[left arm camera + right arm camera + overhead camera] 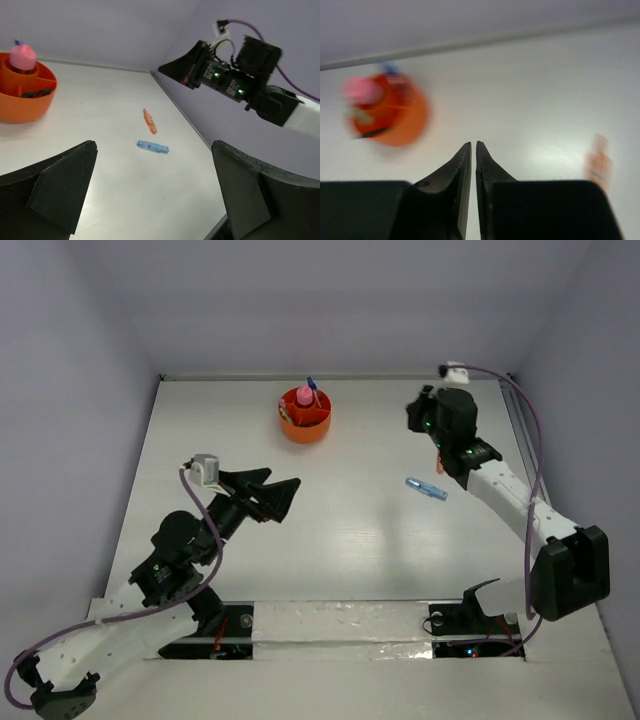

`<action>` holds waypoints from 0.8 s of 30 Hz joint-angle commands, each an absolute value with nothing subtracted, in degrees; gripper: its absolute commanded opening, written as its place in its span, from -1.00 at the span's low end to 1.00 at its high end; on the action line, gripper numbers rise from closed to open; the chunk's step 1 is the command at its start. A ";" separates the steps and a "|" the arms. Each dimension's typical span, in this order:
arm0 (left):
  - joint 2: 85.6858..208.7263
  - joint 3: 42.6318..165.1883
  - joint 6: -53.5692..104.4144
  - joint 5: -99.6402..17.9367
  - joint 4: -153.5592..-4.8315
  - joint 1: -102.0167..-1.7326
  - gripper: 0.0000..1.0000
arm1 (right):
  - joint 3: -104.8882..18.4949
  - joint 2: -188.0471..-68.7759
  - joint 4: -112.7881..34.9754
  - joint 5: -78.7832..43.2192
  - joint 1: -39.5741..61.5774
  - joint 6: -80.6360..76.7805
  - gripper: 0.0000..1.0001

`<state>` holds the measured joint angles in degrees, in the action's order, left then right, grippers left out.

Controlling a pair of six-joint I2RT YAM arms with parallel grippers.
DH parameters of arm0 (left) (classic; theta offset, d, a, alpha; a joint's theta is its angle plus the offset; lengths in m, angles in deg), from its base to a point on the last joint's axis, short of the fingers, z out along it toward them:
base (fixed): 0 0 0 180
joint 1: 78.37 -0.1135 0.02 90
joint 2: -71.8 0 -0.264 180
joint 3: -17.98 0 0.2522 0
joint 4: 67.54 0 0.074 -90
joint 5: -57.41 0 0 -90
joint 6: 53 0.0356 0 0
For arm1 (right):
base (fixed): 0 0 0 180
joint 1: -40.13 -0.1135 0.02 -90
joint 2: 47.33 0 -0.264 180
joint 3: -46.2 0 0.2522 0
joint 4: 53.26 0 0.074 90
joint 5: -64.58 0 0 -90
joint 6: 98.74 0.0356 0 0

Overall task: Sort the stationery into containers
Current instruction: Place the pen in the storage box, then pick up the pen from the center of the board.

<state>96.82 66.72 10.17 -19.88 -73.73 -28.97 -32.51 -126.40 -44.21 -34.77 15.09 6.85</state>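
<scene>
1. Nearest me, the left gripper (283, 483) hangs over the middle of the table (340, 550). Its fingers are spread wide with nothing between them.
2. Out to the right lies the blue-and-white pen (427, 488), flat on the table and apart from everything. It looks light, stiff and round-bodied, so I'd say it could roll. Pinch it across the barrel at mid-length.
3. Just beyond it sits the orange-pink piece (149, 121), small and slim, lying flat near the right arm. I'd guess it weighs next to nothing and would slip from a loose pinch, so grip across its narrow waist.
4. Above that, the right gripper (473, 145) has its fingers drawn almost together, only a sliver between them. It holds nothing.
5. Furthest back is the orange tub (305, 432), near the far wall (330, 320). A pink piece (303, 397) stands up in it already. It's wide, an easy target.
6. There's bare table from the pen across to the tub. The right wall (590, 390) and a purple cable (527, 420) crowd the right arm's side.
</scene>
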 commanded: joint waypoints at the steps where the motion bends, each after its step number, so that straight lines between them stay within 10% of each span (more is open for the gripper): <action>1: 102.02 64.53 8.79 -27.22 -64.00 -28.89 0.98 | -23.30 -126.26 -32.92 -39.23 27.44 15.51 -0.68; 6: 110.81 62.15 6.77 -35.72 -58.28 -28.89 0.98 | -20.12 -130.38 -31.07 -33.07 38.71 16.40 0.29; 24: 114.51 56.44 5.36 -37.25 -50.54 -28.89 0.98 | -28.28 -147.26 -24.12 -33.95 38.72 12.00 0.16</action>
